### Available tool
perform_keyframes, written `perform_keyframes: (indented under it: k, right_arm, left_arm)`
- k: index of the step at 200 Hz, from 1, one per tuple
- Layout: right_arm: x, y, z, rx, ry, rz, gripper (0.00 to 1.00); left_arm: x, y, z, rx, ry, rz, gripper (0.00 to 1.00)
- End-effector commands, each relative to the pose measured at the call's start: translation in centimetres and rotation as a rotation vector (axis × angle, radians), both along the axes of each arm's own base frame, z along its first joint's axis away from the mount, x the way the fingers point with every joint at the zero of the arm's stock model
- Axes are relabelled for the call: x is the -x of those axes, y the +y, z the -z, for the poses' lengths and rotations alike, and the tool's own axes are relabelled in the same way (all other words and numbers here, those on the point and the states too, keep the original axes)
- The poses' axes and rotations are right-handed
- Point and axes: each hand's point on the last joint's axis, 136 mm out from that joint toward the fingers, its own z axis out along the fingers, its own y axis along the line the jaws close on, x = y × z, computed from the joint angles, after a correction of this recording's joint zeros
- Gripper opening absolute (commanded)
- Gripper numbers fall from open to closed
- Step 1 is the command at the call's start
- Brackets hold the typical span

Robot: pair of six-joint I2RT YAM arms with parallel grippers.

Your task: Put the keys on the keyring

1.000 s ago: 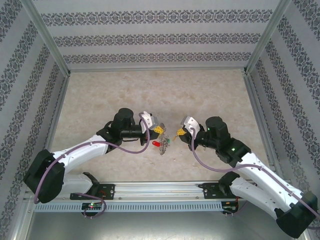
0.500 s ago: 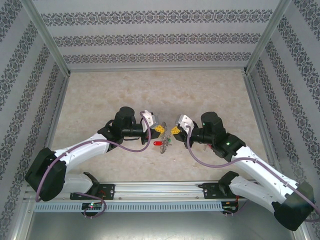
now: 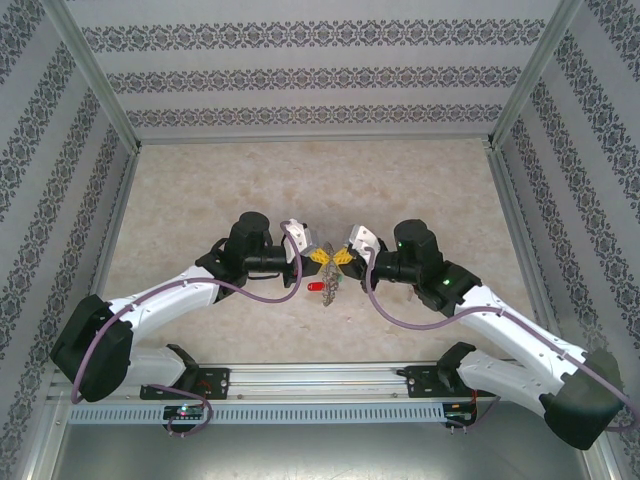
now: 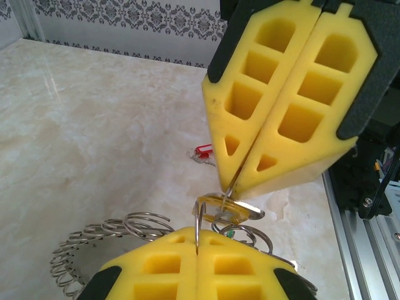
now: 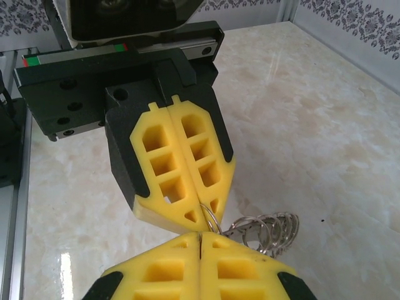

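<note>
My left gripper point(image 3: 320, 256) and right gripper point(image 3: 342, 257) meet tip to tip above the table's middle. In the left wrist view my left gripper point(image 4: 197, 245) is shut on one thin link of the keyring point(image 4: 112, 232), whose fringe of silvery links trails off to the left. The right gripper point(image 4: 230, 187) comes down from above, shut on a yellow-headed key point(image 4: 226, 209) that touches the pinched link. A red key point(image 4: 201, 152) lies on the table beyond. In the right wrist view my right gripper point(image 5: 200, 236) faces the left gripper point(image 5: 201, 212), with keyring links point(image 5: 265, 226) beside them.
The keyring point(image 3: 328, 292) hangs under the grippers, with the red key point(image 3: 315, 287) beside it. A metal rail point(image 3: 320, 405) runs along the near edge. Patterned walls point(image 3: 320, 75) enclose the marble table point(image 3: 200, 190) on three sides.
My right gripper has moved left toward the left gripper until their tips meet. The left gripper has stayed in place, holding the keyring link.
</note>
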Motion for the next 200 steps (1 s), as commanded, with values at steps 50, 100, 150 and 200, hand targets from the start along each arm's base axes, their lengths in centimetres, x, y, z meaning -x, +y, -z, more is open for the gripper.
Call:
perform_keyframes:
  k: [50, 100, 150, 200]
  right_arm:
    - [-1.0, 0.5, -2.6, -0.066, -0.062, 0.033, 0.0]
    - [-0.7, 0.8, -2.0, -0.044, -0.045, 0.018, 0.0]
    - [-0.4, 1.0, -2.2, -0.055, -0.047, 0.002, 0.0]
    - [-0.2, 1.5, -1.6, -0.044, -0.018, -0.024, 0.0]
  left_arm:
    - [-0.3, -0.2, -2.5, 0.056, -0.048, 0.01, 0.0]
    - [-0.4, -0.2, -2.7, 0.064, -0.053, 0.007, 0.0]
    - [-0.3, -0.1, -2.6, 0.067, -0.052, 0.003, 0.0]
    - [-0.5, -0.1, -2.7, 0.066, -0.058, -0.001, 0.0]
